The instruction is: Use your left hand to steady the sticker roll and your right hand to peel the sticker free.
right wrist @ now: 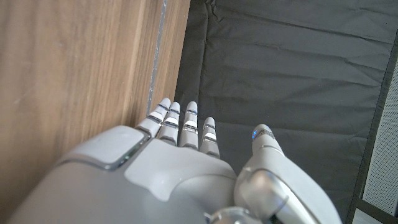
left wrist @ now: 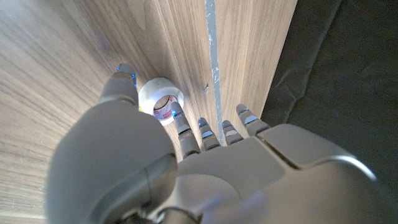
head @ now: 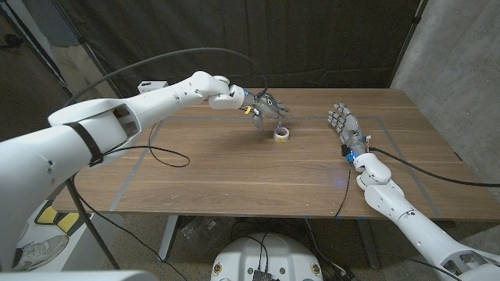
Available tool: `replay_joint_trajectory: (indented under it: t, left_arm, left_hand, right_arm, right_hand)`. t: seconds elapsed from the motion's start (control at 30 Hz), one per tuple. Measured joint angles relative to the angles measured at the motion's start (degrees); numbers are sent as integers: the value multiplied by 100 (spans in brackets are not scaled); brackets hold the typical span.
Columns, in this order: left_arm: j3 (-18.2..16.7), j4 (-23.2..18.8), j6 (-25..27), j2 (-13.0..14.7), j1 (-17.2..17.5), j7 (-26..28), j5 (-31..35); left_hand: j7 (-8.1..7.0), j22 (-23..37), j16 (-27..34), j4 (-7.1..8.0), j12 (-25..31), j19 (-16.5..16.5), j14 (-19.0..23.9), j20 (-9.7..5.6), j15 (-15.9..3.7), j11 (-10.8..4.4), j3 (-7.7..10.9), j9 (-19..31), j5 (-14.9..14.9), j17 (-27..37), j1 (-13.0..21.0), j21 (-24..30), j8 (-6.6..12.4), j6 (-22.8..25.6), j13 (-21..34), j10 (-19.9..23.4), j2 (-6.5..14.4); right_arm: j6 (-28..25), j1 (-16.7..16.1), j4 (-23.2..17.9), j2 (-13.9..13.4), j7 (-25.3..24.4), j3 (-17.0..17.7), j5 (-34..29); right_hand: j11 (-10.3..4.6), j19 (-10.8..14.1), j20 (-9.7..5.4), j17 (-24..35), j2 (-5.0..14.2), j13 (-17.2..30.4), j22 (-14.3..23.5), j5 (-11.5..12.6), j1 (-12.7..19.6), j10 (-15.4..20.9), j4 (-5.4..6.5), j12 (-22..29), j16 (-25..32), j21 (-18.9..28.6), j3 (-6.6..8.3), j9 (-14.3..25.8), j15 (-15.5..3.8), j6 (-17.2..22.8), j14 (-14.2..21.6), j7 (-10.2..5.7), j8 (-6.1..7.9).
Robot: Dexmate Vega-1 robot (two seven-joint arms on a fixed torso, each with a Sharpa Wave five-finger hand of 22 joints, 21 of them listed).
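A small white sticker roll [head: 281, 135] lies on the wooden table [head: 234, 172] near its middle. My left hand [head: 266, 107] hovers just over and behind the roll, fingers spread and pointing down at it. In the left wrist view the sticker roll [left wrist: 161, 99] sits between the thumb and the fingers [left wrist: 180, 121] of the left hand [left wrist: 186, 168], and I cannot tell if they touch it. My right hand [head: 346, 129] stands to the right of the roll, well apart, fingers straight and holding nothing. The right hand [right wrist: 186, 168] reaches toward the table's far edge.
A grey tape line [head: 234, 123] marks a rectangle on the table. A black cable [head: 168, 156] loops across the table's left side. Another cable [head: 437, 173] runs from my right wrist to the right edge. A dark curtain [head: 312, 39] hangs behind the table.
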Motion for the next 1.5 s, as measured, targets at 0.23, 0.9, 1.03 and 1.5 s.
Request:
replay_joint_trajectory:
  t: [0.23,0.9,1.03,1.5]
  left_arm:
    - [80,104,0,-60,-30,65,-28]
    - [325,432,54,-143,-61,758,-2]
    - [368,449,132,-118,-33,985,69]
    - [526,646,360,-147,-6,1457,217]
  left_hand:
    - [5,0,0,0,0,0,31,0,-31,0,0,0,0,0,0,0,0,35,0,-1,0]
    - [10,-14,45,-25,111,106,324,-146,-10,-261,-24,8,-163,-44,270,0,283,742,0,443,53]
    - [5,-15,45,-25,132,155,379,-132,-31,-285,-24,29,-217,-27,297,28,344,916,15,529,68]
    - [5,1,45,-7,154,207,470,-143,-1,-307,-41,12,-309,-27,401,28,425,1184,14,672,114]
  right_arm:
    - [18,0,27,3,14,7,8]
    - [93,41,135,35,74,20,27]
    - [94,57,152,37,81,20,29]
    - [92,88,187,43,88,20,31]
  right_hand:
    - [0,15,15,0,0,0,0,0,0,0,0,0,0,0,0,0,32,0,32,0,0]
    - [31,21,21,1,-23,0,0,0,-23,31,24,0,0,0,-24,1,32,0,32,0,0]
    - [31,21,21,1,-26,0,0,0,-26,31,24,0,0,0,-24,1,31,0,32,0,0]
    - [31,20,21,1,-53,0,0,0,-52,31,65,0,0,0,-16,1,31,0,32,0,0]
